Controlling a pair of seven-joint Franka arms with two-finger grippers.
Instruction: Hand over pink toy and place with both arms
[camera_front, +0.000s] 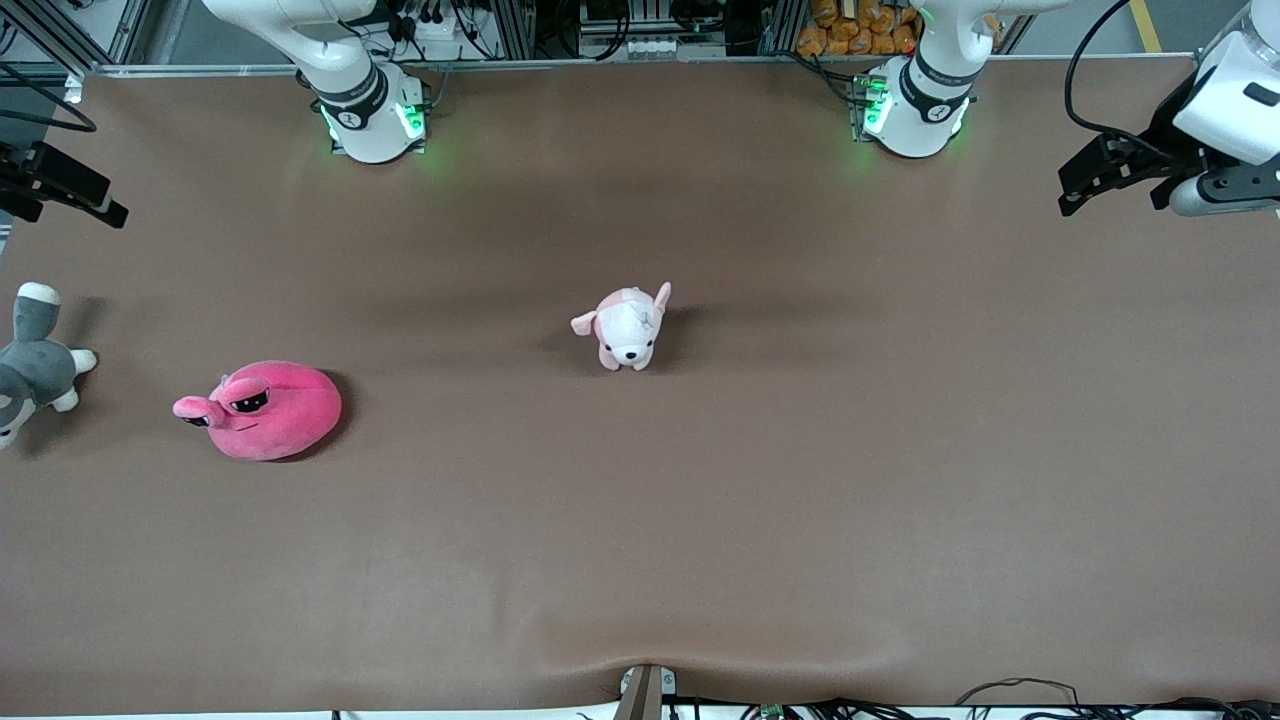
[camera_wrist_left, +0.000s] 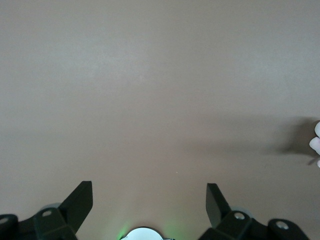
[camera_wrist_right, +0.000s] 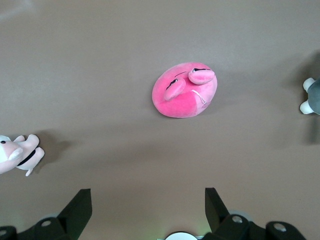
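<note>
The pink toy, a round hot-pink plush with two eye stalks, lies on the brown table toward the right arm's end. In the right wrist view the pink toy sits well clear of my right gripper, which is open and empty. From the front, the right gripper hangs over the table edge at the right arm's end. My left gripper hovers over the left arm's end of the table. The left gripper is open over bare tabletop, holding nothing.
A pale pink-and-white puppy plush stands near the table's middle, farther from the front camera than the pink toy. A grey-and-white plush lies at the table edge by the right arm's end. The brown table cover spreads wide around them.
</note>
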